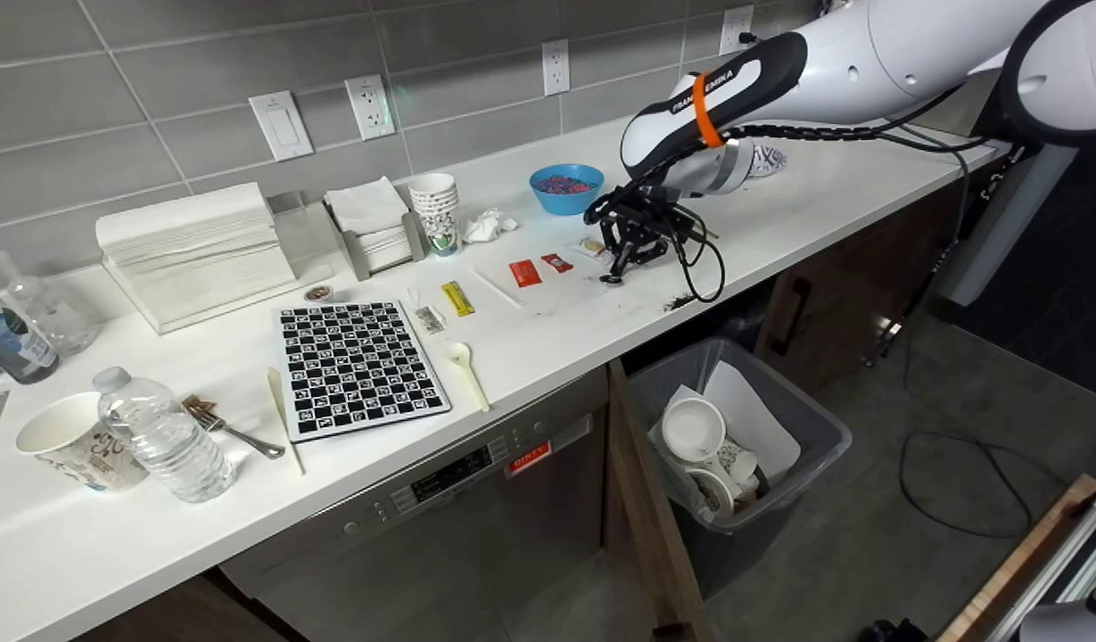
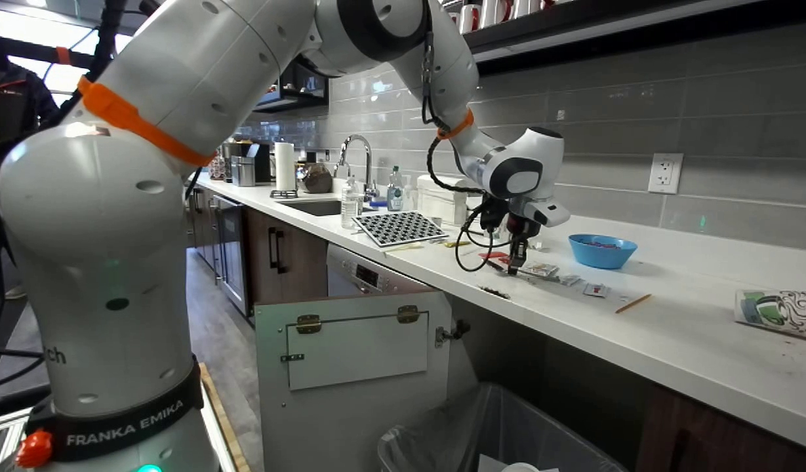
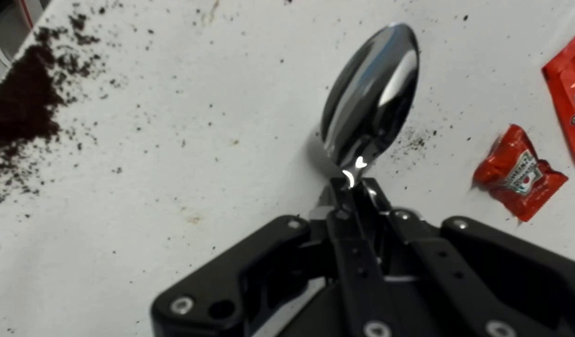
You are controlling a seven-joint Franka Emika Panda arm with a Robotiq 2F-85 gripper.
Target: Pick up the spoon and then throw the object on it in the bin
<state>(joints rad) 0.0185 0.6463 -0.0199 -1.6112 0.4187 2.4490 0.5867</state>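
Countertop (image 1: 556, 334) white, dark-specked | wall (image 1: 476, 98) grey-tiled | fingers (image 3: 342, 199) pinching spoon (image 3: 374, 91) | bin (image 1: 762, 535) below

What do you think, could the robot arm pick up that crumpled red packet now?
Probably not: the claw is gripping the spoon, so it would likely have to let go first. Nothing visible seems to block the way to the crumpled packet.
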